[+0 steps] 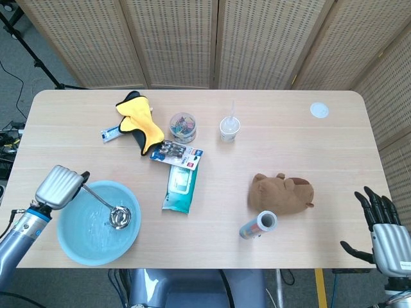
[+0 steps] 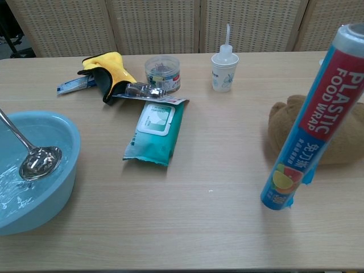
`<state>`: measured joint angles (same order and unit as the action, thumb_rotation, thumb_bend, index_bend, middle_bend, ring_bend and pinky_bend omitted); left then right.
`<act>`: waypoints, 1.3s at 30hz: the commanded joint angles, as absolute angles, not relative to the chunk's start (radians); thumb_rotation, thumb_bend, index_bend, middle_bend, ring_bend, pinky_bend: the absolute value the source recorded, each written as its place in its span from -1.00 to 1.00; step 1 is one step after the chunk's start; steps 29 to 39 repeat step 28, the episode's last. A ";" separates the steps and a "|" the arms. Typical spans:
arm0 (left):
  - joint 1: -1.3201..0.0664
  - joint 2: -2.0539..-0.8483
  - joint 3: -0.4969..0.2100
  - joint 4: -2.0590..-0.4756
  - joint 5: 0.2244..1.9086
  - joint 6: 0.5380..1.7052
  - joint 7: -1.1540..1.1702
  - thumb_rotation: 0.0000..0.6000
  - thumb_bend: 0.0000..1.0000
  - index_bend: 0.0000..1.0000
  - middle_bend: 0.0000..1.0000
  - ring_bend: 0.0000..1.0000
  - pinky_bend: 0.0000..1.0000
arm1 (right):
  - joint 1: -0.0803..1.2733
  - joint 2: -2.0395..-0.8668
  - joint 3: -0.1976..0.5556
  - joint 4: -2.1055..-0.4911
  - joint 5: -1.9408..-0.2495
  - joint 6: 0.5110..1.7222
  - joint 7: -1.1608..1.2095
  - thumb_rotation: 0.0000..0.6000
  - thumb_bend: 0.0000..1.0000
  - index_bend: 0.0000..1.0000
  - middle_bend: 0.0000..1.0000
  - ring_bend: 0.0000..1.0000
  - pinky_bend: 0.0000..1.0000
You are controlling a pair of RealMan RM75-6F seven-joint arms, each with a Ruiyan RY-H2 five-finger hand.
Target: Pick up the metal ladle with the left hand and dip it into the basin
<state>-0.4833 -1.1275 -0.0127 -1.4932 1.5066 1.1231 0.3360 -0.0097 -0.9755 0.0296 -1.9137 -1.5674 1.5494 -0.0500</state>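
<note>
Over at the near left corner of the bench (image 1: 270, 138), the left hand (image 1: 56, 187) is wrapped around the top of the ladle (image 1: 106, 208) handle, just outside the basin (image 1: 77, 242) rim. The handle slants down across the rim so the bowl sits inside the basin, clear above the water surface and holding a little water in the chest view. Looks to me like the dip is basically done and the slant is just what keeps the hand dry while the scoop end reaches over the water.

Moving right, there's a yellow cloth (image 1: 142, 122), a clear jar (image 1: 183, 126), a wipes pack (image 1: 180, 186) and a small squeeze bottle (image 1: 229, 128) strung along the middle, well apart from the basin, so nothing crowds the ladle. Then a brown plush toy (image 1: 281, 194) with a food wrap roll (image 1: 258, 225) standing just beside it.

Off the near right corner, the right hand (image 1: 379, 229) hangs idle, fingers spread, holding nothing.
</note>
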 commanded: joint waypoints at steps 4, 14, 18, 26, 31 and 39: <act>-0.466 -1.077 -0.012 -1.534 1.515 1.154 0.328 1.00 0.26 0.65 0.92 0.94 0.89 | -0.011 -0.980 0.025 -1.915 -1.577 1.551 -0.058 1.00 -1.00 -1.00 -1.00 -1.00 -1.00; -0.436 -0.985 -0.015 -1.605 1.522 1.202 0.327 1.00 0.26 0.65 0.92 0.93 0.89 | -0.014 -0.981 0.020 -1.921 -1.591 1.557 -0.062 1.00 -1.00 -1.00 -1.00 -1.00 -1.00; -0.433 -0.962 -0.016 -1.628 1.519 1.199 0.334 1.00 0.26 0.65 0.92 0.93 0.89 | -0.017 -0.978 0.019 -1.923 -1.596 1.563 -0.057 1.00 -1.00 -1.00 -1.00 -1.00 -1.00; -0.435 -0.921 -0.011 -1.704 1.482 1.153 0.385 1.00 0.26 0.65 0.92 0.93 0.89 | -0.020 -0.969 0.021 -1.925 -1.600 1.573 -0.043 1.00 -1.00 -1.00 -1.00 -1.00 -1.00; -0.427 -0.921 -0.016 -1.715 1.467 1.162 0.399 1.00 0.26 0.65 0.92 0.93 0.89 | -0.020 -0.968 0.022 -1.925 -1.599 1.573 -0.042 1.00 -1.00 -1.00 -1.00 -1.00 -1.00; -0.427 -0.921 -0.016 -1.715 1.467 1.162 0.399 1.00 0.26 0.65 0.92 0.93 0.89 | -0.020 -0.968 0.022 -1.925 -1.599 1.573 -0.042 1.00 -1.00 -1.00 -1.00 -1.00 -1.00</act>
